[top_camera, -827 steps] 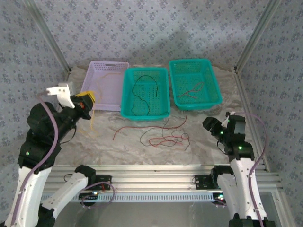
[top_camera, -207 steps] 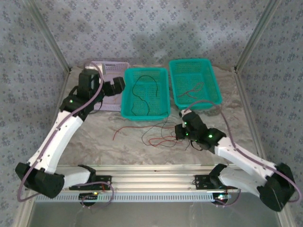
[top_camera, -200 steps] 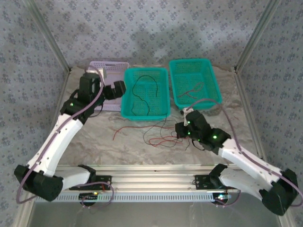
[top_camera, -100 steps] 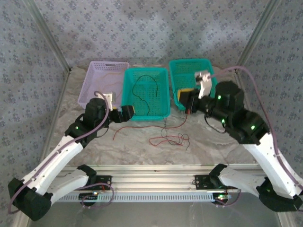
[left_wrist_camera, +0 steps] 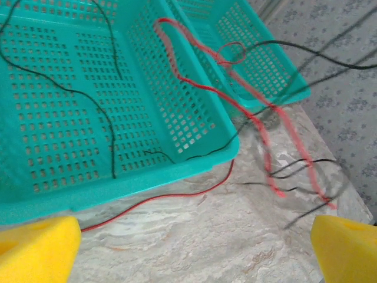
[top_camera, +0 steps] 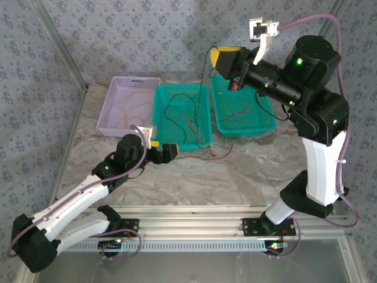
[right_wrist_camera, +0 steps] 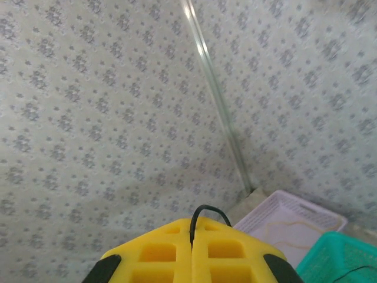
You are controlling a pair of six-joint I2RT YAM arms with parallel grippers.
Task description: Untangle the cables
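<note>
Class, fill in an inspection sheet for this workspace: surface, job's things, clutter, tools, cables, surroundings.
Surface: marbled table; purple basket, middle teal basket, right teal basket behind.
Job's things: black wire held up by right tool; red wire on the table; more wires in baskets.
Clutter: nothing seen.
Tools: left tool open, low before the middle teal basket; right tool shut on black wire, high.
Cables: purple-grey arm cable along each arm.
Surroundings: patterned walls.

Blur on the hanging cables (left_wrist_camera: 263,144); pads (left_wrist_camera: 35,250) of the left tool (left_wrist_camera: 194,250) partly off-frame.
</note>
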